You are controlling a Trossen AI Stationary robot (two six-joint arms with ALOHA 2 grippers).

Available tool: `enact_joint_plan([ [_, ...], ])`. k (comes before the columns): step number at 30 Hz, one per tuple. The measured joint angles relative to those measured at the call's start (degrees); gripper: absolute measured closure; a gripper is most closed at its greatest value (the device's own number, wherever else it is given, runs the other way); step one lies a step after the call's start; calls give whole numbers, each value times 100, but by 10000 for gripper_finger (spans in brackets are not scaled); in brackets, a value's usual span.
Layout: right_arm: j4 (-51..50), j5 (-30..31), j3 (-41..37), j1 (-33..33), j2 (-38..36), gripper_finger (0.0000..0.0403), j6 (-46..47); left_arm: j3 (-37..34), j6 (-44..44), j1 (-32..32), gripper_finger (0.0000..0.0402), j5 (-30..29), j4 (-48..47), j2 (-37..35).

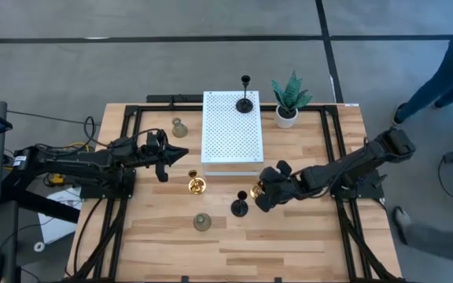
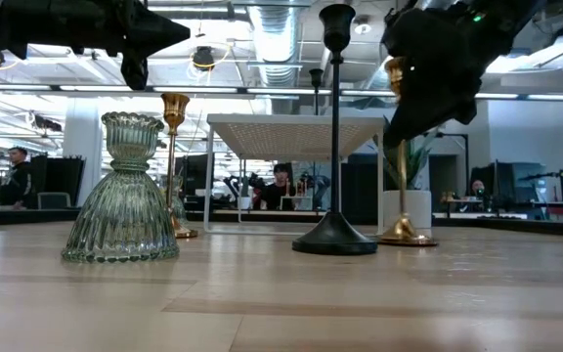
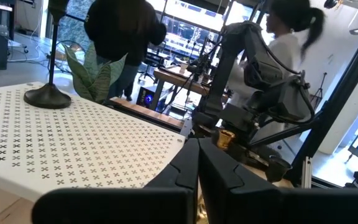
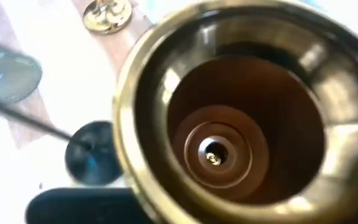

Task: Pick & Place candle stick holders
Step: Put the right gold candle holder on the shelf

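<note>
Fingers on the right gripper [image 1: 259, 191] had clamped around a gold candle stick holder [image 4: 229, 118] when I grabbed this moment; my right wrist view was basically staring straight down into its cup. It stood on the wood just off the near right corner of the white perforated board [image 1: 233, 149], with a tall black holder [image 1: 240, 206] right beside it on the near side. The left gripper [image 1: 160, 154] was pinched shut on nothing, hovering left of the board, above the table. Second gold holder [image 1: 197, 185] sat near the board's near left corner, one grey-green holder [image 1: 179, 128] far left, the other [image 1: 202, 222] near the front, and one black holder [image 1: 245, 101] was already up on the board's far right, next to the potted plant [image 1: 289, 98]. My worry: the grip looked to be high on a slim, shiny stem, so lifting could let it swing or slip, and any sideways drift would knock over that black neighbour.
</note>
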Motion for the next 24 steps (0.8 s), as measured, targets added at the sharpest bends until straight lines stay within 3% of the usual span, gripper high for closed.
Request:
enact_joint_plan([
  [6, -246, -401, 21, 265, -447, 395, 274, 1, -1, -1, 396, 0, 0, 0],
  [11, -1343, -537, 555, 377, -824, 398, 502, 0, 0, 0, 393, 0, -2, 1],
  [18, -2970, -529, 2062, 311, -953, 400, 298, 0, 2, -1, 396, 0, -2, 1],
  [24, -3822, -191, 3476, -139, -677, 401, -512, 0, 0, 0, 396, 0, 0, 0],
])
